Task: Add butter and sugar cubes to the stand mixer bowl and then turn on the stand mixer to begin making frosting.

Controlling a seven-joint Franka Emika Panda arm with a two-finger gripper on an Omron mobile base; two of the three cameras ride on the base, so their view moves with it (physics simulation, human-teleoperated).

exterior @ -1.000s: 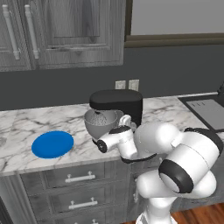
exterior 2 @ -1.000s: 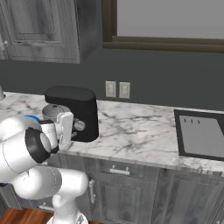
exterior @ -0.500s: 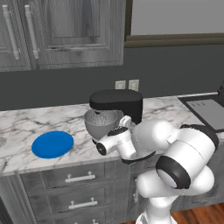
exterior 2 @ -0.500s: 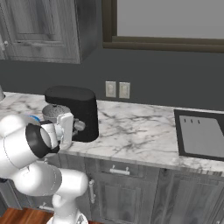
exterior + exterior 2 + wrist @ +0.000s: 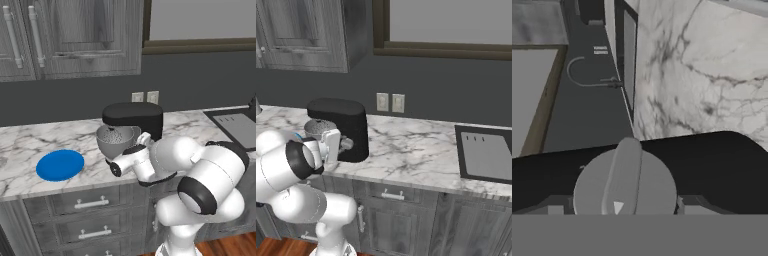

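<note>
On the marbled tabletop (image 5: 30,145) stands the stand mixer (image 5: 142,117), black and matte, with a rounded head over a flat base. Under that head sits the stand mixer bowl (image 5: 116,140), deep, round and of brushed grey metal, its inside speckled; whether anything lies in it cannot be told. To the bowl's left, well apart from the mixer, lies a flat round blue plate (image 5: 60,164). From the right base view a round grey knob (image 5: 345,144) shows on the mixer's side. In the hand view that knob (image 5: 625,186) is a smooth grey disc with a raised bar across it and a small white triangle near its lower edge, set on the black body.

The end effector (image 5: 332,145), white and blocky, is level with the knob and just beside it, pointed straight at it. Its fingers are hidden, so whether it stands wide, narrow or closed on the knob cannot be told. Grey panelled cabinets (image 5: 75,35) hang above, and drawers (image 5: 85,202) with pale bar handles sit below.
</note>
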